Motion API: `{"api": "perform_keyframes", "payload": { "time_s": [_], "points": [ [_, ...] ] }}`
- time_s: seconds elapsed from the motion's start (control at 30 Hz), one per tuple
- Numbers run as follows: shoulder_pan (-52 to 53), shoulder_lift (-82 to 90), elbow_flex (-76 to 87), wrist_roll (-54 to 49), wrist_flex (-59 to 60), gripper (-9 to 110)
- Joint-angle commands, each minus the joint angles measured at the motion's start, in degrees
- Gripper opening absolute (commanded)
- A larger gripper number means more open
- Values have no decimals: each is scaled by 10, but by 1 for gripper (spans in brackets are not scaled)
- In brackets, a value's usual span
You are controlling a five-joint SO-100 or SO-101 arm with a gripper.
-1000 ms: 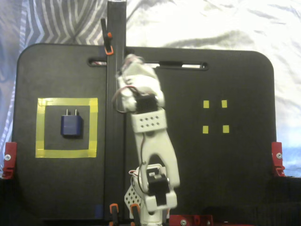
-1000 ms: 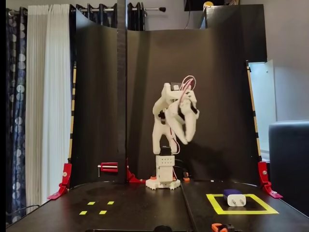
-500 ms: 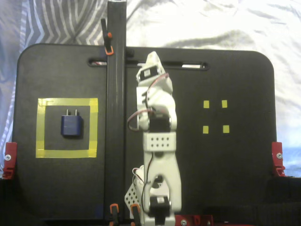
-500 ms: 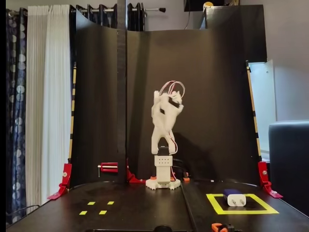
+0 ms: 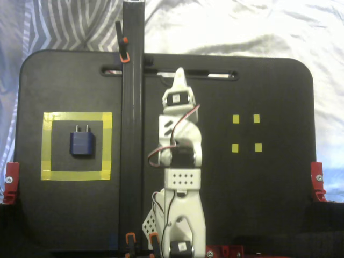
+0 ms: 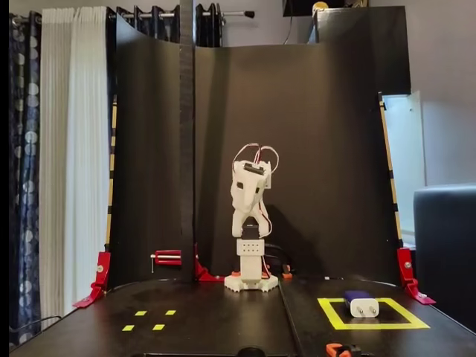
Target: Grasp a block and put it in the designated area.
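The dark blue block (image 5: 81,143) lies flat inside the designated area (image 5: 47,145), the yellow tape square on the left of a fixed view, with its two pale prongs pointing to the far edge. In the other fixed view the block (image 6: 361,303) sits in the same designated area (image 6: 331,315) at the front right. My gripper (image 5: 179,77) is over the middle of the board, well away from the block, its fingers together in one point with nothing in them. The white arm (image 6: 249,195) is folded low above its base.
A flat black bar lies between the arm and the taped square. Four tiny yellow squares (image 5: 245,133) mark the right half of the black board (image 5: 269,183). Red clamps (image 5: 317,180) grip the board's sides. A black backdrop (image 6: 312,149) rises behind the arm.
The arm has swung from leaning toward the taped square back to the board's centre line and folded lower. The block has stayed in the taped square.
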Motion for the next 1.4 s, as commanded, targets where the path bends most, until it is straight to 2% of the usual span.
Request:
{"api": "perform_keyframes", "payload": {
  "time_s": [0.0,0.63,1.37],
  "points": [
    [4,41,26,23,-18,0],
    [5,303,244,111,-11,0],
    [-13,408,421,105,-26,0]
  ]
}}
